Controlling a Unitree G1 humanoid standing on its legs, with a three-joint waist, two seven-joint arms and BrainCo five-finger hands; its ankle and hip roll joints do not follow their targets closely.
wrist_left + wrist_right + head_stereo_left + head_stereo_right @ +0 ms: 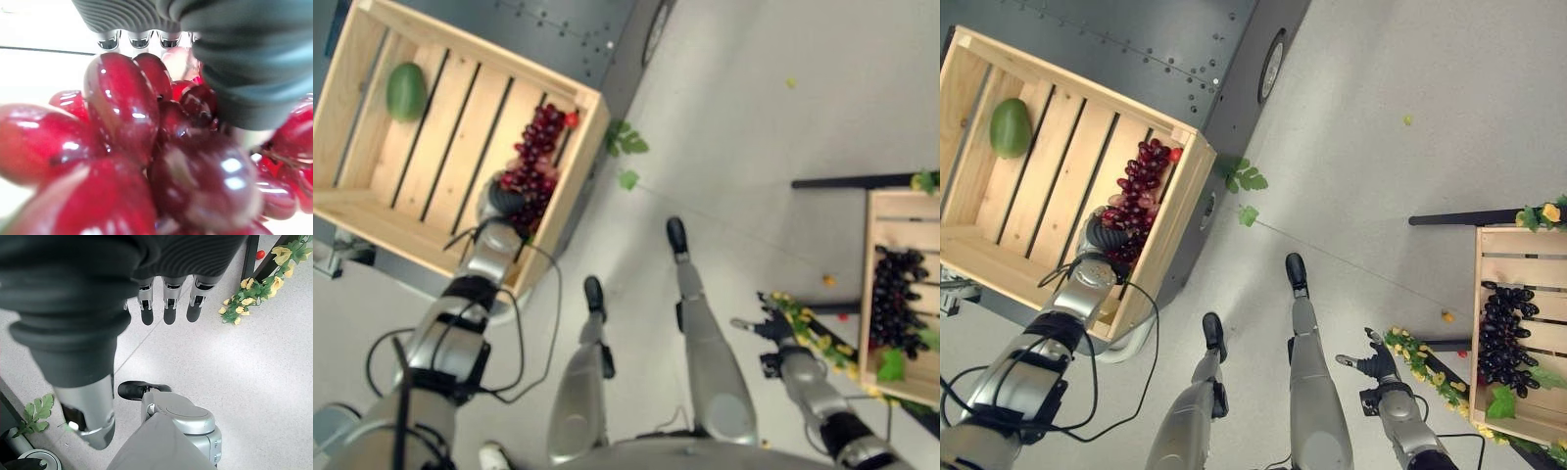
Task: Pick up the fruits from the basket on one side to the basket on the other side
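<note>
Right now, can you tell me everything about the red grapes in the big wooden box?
The red grapes are one long bunch of shiny, dark red, oval berries, looking smooth and glossy up close. The bunch lies on the slatted floor of the wooden crate, along the wall nearest the robot's legs. The left robot hand is down on its lower end, pressed against the berries, its fingers hidden among them. A green fruit lies apart, not touching it.

left crate (1175,211): pale slatted wood | red grapes (122,147): glossy, smooth | floor (1410,88): matt, speckled
</note>
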